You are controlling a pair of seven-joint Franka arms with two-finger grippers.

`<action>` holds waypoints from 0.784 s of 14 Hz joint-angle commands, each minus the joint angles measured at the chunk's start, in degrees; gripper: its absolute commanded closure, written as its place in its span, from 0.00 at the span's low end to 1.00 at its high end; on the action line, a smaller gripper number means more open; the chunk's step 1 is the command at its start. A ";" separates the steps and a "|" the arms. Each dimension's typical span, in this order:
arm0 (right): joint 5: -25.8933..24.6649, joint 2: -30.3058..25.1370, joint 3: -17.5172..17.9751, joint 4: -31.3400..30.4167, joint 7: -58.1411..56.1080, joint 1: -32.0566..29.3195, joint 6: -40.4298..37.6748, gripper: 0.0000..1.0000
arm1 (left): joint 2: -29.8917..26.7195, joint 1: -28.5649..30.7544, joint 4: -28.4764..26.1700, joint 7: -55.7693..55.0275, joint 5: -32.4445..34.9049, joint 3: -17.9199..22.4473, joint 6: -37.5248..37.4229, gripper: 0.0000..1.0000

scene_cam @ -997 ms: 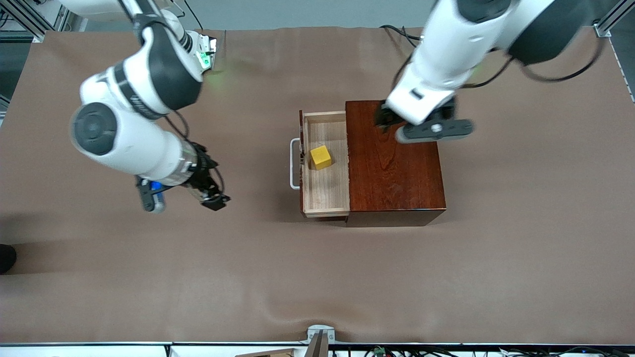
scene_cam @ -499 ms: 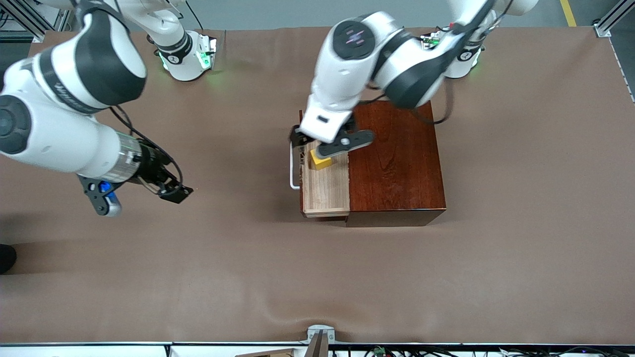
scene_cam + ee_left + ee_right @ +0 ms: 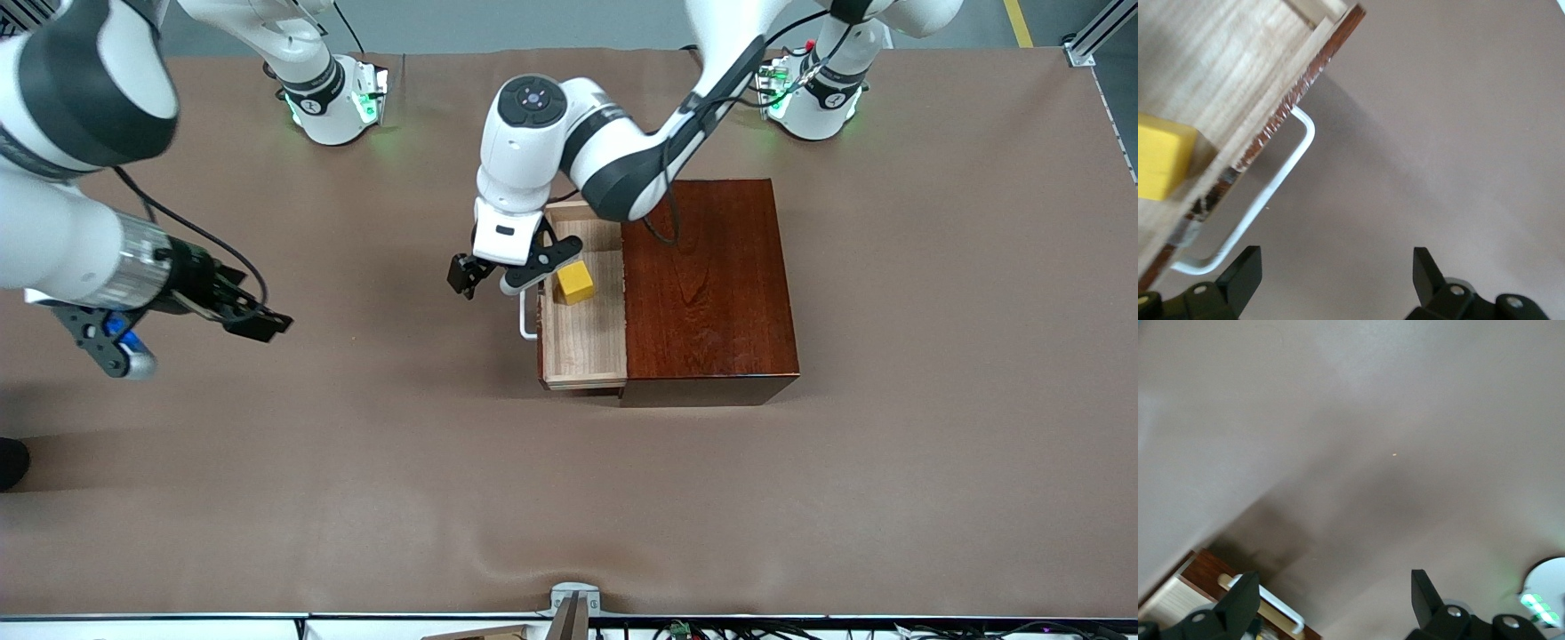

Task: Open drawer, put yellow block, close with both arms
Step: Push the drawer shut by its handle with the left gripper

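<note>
A brown bench [image 3: 356, 462] is seen from a high camera facing two white robot arms.

At the right arm's end, the right gripper [image 3: 253, 322] hangs above bare bench, well apart from everything else. Its fingers stand apart and hold nothing. This arm is drawing back away from the box.

Toward the middle sits a glossy dark-red wooden box [image 3: 707, 284]. Its drawer [image 3: 582, 342] is pulled out toward the right arm's end, showing a pale wood tray. A small yellow block [image 3: 575, 282] rests inside the tray, near the drawer front. A white bar handle [image 3: 526, 324] sticks out from that front.

The left arm reaches over from its base. The left gripper [image 3: 480, 274] hovers just outside the drawer front, above the handle end farther from the front camera. Its fingers are spread wide and empty; the left wrist view shows the handle [image 3: 1255, 210] and block [image 3: 1161, 157] below them.

The block seems already placed, so closing the drawer looks like the step in hand. To do it well, the gripper should probably drop to the level of the drawer front and push squarely, straight along the slide. An off-centre push could twist the tray or shift the whole box, so the other arm might brace it.

The left gripper and arm hide part of the handle and part of the drawer. The right arm is cut off by the picture's edge. Contact between the left gripper and the handle cannot be made out.
</note>
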 commanded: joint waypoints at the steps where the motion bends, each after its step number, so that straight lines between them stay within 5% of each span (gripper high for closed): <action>1: -0.26 -1.55 0.58 -0.52 -5.83 -2.47 -1.47 0.00 | 5.31 -5.60 3.49 -9.29 -0.20 5.76 4.02 0.00; 6: -0.61 -3.05 0.66 -0.61 -15.06 -5.81 -3.24 0.00 | 7.87 -8.25 3.93 -20.40 -0.20 8.85 5.79 0.00; 11: -3.86 -5.42 1.02 -0.87 -21.05 -5.90 -4.47 0.00 | 7.79 -7.81 3.32 -20.94 -0.46 8.85 -1.66 0.00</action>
